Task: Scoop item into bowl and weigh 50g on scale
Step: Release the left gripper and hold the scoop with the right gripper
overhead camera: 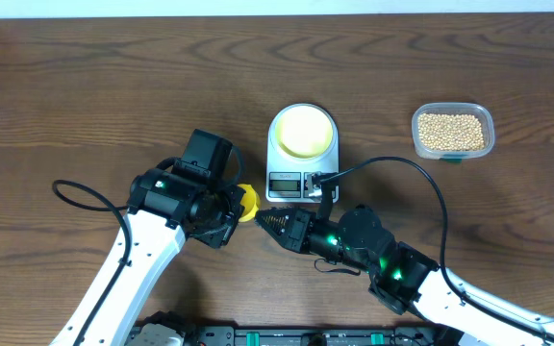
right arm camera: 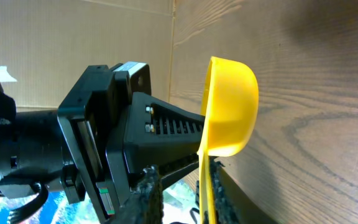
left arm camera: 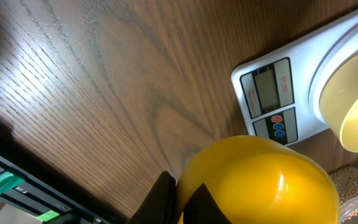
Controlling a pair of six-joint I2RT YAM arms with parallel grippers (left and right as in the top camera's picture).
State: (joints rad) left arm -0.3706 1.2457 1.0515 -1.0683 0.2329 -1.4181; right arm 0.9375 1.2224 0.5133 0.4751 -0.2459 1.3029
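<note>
The white scale (overhead camera: pixel 301 178) stands mid-table with the pale yellow bowl (overhead camera: pixel 303 131) on its platform. Both also show in the left wrist view, scale (left arm camera: pixel 272 99) and bowl (left arm camera: pixel 353 106). The tan beans (overhead camera: pixel 451 131) lie in a clear tub (overhead camera: pixel 489 125) at the far right. A bright yellow measuring spoon (overhead camera: pixel 246 200) hangs between the two grippers, just left of the scale's front. My left gripper (overhead camera: pixel 229 216) is shut on the spoon (left arm camera: pixel 260 183). My right gripper (overhead camera: pixel 265 222) is open, its fingers (right arm camera: pixel 182 196) straddling the spoon's handle (right arm camera: pixel 204 186).
The tub's edge with beans shows at the lower right of the left wrist view (left arm camera: pixel 356 186). A black cable (overhead camera: pixel 421 178) loops over the table right of the scale. Cardboard walls (right arm camera: pixel 73 37) stand beyond the table.
</note>
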